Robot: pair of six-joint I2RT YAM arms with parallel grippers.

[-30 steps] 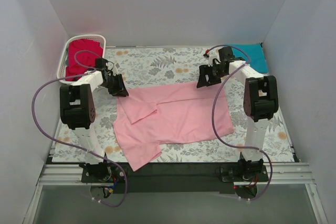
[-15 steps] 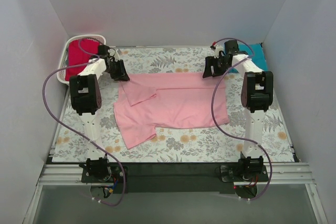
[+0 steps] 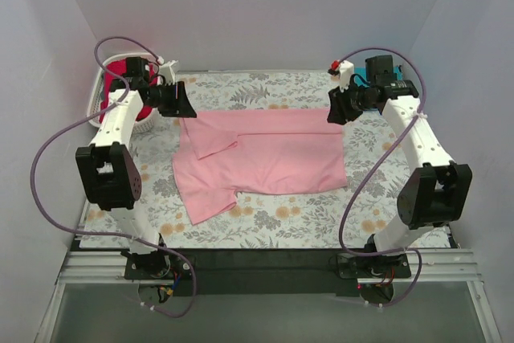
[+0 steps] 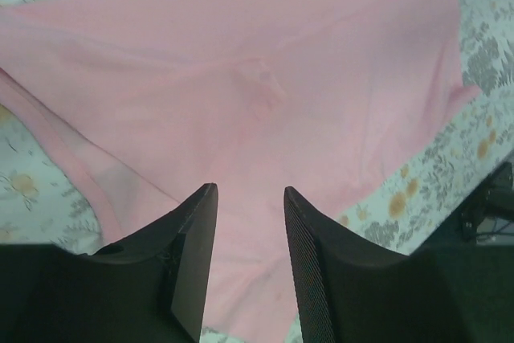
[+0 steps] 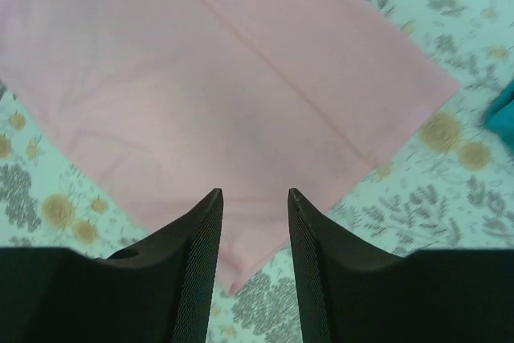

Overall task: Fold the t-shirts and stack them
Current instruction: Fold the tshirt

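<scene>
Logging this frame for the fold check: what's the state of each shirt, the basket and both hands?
Pink shirt: spread on the table, one flap folded over at its left, not gripped.
Red shirt: bunched in the basket, unfolded.
Teal shirt: far right corner, mostly hidden, fold unclear.
Basket: upright, holding the red shirt.
Left hand: open, empty, over the pink shirt.
Right hand: open, empty, over the pink shirt.
</scene>
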